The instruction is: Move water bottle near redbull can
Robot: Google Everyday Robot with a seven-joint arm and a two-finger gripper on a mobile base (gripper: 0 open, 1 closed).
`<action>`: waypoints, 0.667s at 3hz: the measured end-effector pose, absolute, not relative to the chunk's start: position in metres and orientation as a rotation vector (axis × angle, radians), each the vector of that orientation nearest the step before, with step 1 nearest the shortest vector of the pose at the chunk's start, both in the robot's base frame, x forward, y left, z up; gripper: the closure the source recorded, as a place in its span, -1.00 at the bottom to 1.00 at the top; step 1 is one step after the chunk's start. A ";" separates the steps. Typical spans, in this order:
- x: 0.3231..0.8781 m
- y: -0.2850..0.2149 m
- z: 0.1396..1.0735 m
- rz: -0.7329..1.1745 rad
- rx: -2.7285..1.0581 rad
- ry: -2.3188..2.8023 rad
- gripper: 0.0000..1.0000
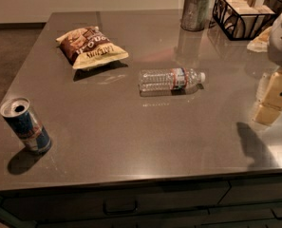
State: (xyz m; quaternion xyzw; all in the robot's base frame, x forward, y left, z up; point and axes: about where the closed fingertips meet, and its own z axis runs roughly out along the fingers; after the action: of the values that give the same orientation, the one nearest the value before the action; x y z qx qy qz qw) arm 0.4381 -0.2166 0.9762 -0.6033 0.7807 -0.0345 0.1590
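Note:
The water bottle (170, 80) lies on its side in the middle of the grey table (145, 141), white cap pointing right, with its red-blue-white label band near the cap end. The redbull can (25, 125) stands at the front left corner, blue and silver, upright, its silver top facing up. My gripper (272, 103) hangs at the right edge of the camera view, above the table, well to the right of the bottle and touching nothing. It holds nothing that I can see.
A brown and yellow chip bag (90, 46) lies at the back left. A metal cup (195, 11) and a black wire basket (240, 13) with packets stand at the back right. Drawers (119, 204) run below the table's front edge.

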 end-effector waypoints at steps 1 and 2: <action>0.438 -0.217 0.976 -0.099 -1.724 2.232 -1.00; 0.467 -0.210 0.971 -0.097 -1.725 2.234 -1.00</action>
State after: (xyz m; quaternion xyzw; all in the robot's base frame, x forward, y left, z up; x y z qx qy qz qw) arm 0.4665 -0.2099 0.9714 -0.6032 0.7810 -0.0339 0.1581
